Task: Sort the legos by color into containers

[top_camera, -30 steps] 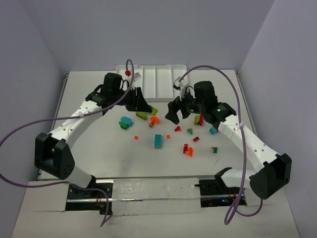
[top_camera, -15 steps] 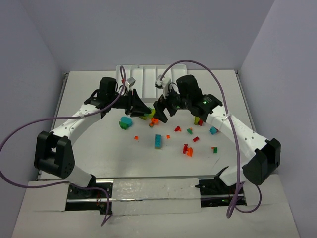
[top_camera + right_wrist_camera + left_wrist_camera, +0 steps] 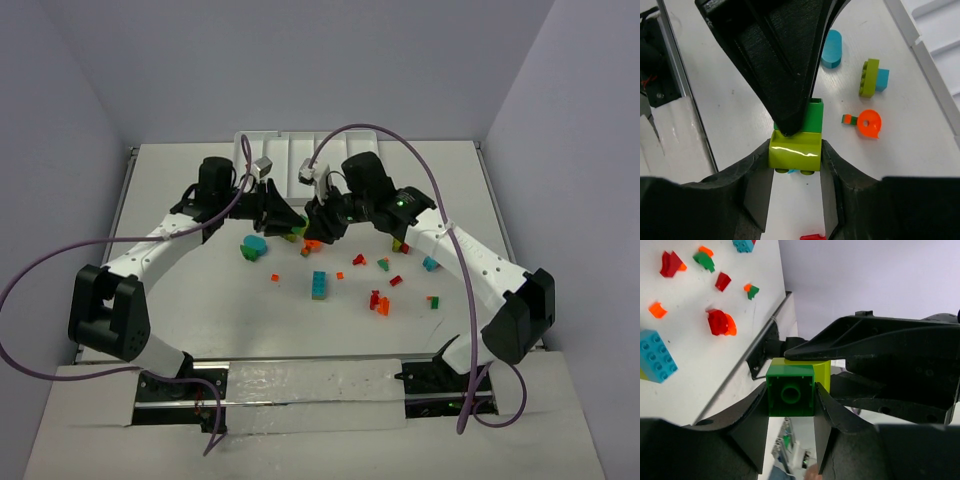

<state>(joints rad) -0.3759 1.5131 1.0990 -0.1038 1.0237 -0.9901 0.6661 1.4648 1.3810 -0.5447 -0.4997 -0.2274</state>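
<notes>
1. Lavender walls close in a white table. A shiny strip lies along the bottom centre of the overhead view, between the bases of your two arms.
2. From the lower left, your left arm reaches to the centre of the frame. Your left gripper is clamped on one dark green brick, with a finger pressed to each side.
3. One lime brick is joined to that green one. Your right gripper is closed on it, pads flat on both sides. The pair hangs above the table at the centre of the overhead view, just in front of the tray.
4. One white tray sits at top centre. The arms cover part of it, so you cannot count all its compartments.
5. About a dozen loose bits or clusters lie below the grippers.
   - Three are teal: a rounded piece at the left, a studded brick in the middle, and a small one at the right.
   - One orange ring lies just under the grippers.
   - To the right are two single red bits and one red-and-orange cluster.
   - The remaining specks are too small for you to tell apart.
</notes>
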